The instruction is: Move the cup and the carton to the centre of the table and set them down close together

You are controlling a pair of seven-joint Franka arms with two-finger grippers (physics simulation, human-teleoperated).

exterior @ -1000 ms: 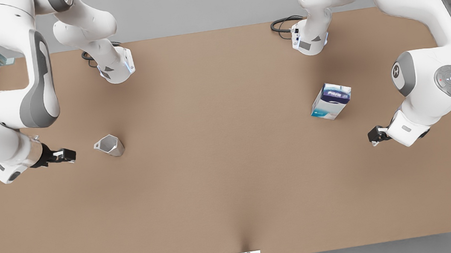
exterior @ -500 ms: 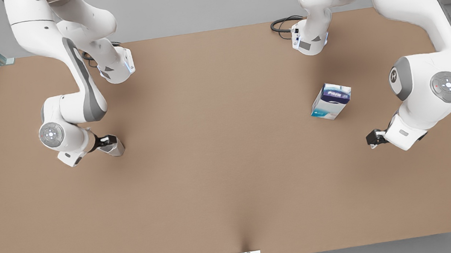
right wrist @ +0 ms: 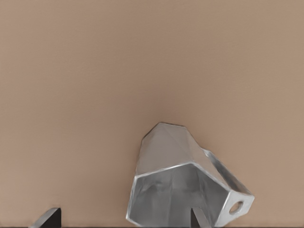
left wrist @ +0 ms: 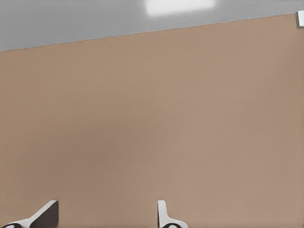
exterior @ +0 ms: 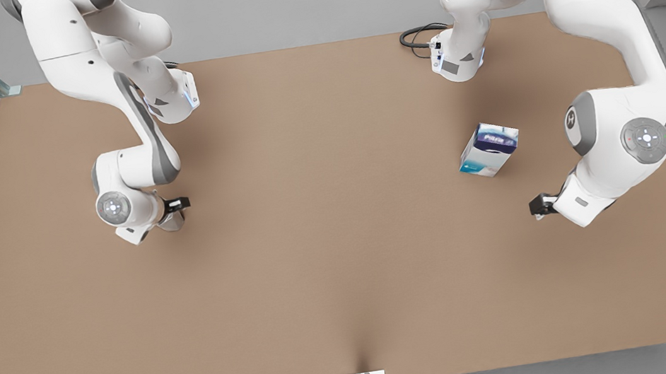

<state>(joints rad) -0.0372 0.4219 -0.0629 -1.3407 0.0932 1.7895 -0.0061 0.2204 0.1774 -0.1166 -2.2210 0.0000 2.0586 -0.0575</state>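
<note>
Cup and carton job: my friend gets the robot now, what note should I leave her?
Right gripper: open, down at the cup, at the front view's left; one finger is at the cup's mouth, nothing clamped yet.
Left gripper: open, low over the table, apart from the carton, towards the camera from it.
Carton: upright, at the front view's right.
Done: nothing is at the centre yet.
Left: grip the cup, reach and grip the carton, bring both to the centre, set them close together.
</note>
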